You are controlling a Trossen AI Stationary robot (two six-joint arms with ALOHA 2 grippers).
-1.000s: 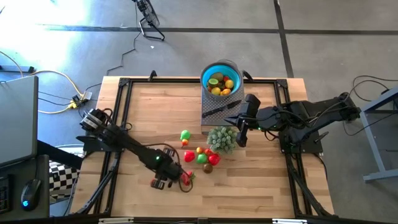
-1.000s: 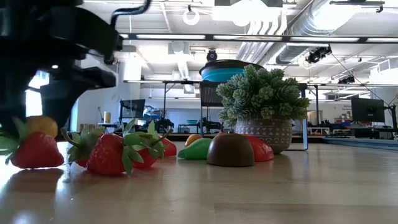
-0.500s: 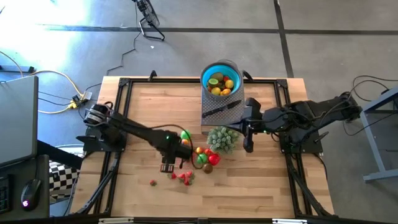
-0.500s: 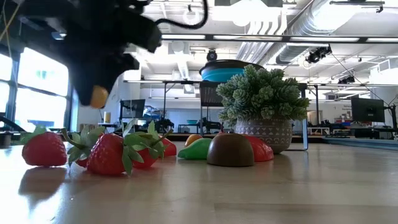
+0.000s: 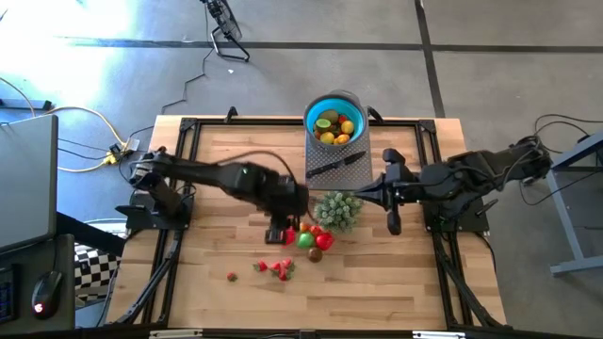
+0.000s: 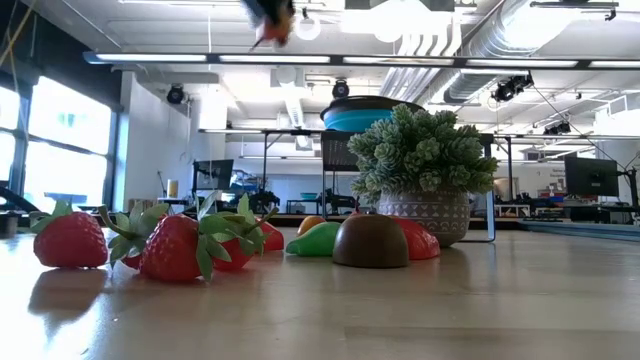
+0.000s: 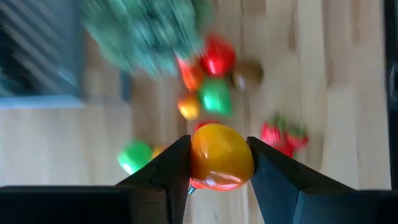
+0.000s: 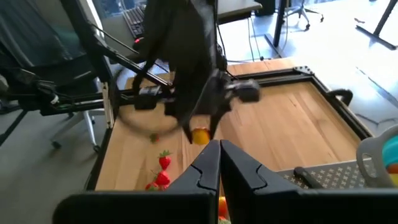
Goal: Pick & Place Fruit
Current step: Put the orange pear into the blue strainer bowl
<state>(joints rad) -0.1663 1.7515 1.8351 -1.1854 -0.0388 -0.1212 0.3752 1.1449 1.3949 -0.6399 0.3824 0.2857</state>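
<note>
My left gripper (image 5: 279,229) hangs over the loose fruit, shut on a yellow-orange fruit (image 7: 221,155). That fruit also shows in the right wrist view (image 8: 200,135) and blurred at the top of the low view (image 6: 272,15). Red, green and brown fruits (image 5: 312,240) lie on the table below it, with strawberries (image 5: 278,268) nearer the near edge. The blue bowl (image 5: 334,121) stands on a grey rack and holds several fruits. My right gripper (image 5: 394,224) is shut and empty, to the right of the green bushy plant (image 5: 337,209). My left gripper pinches the yellow-orange fruit between its two fingers, one on each side (image 7: 198,155). The fingers (image 7: 171,168) come from above, pointing down. The fruit is lifted well clear of the table.
A black-handled knife (image 5: 334,165) lies on the grey rack (image 5: 316,169) in front of the bowl. The potted bushy plant (image 6: 425,165) stands between the loose fruit and my right gripper. One small red fruit (image 5: 232,276) lies apart toward the near left. Bare wood (image 5: 396,282) spreads near right.
My left gripper has risen from table level near the strawberries with the yellow-orange fruit and travelled toward the far right, over the loose fruit. The strawberries have stayed on the table. My right gripper has drawn back toward the table's right edge.
</note>
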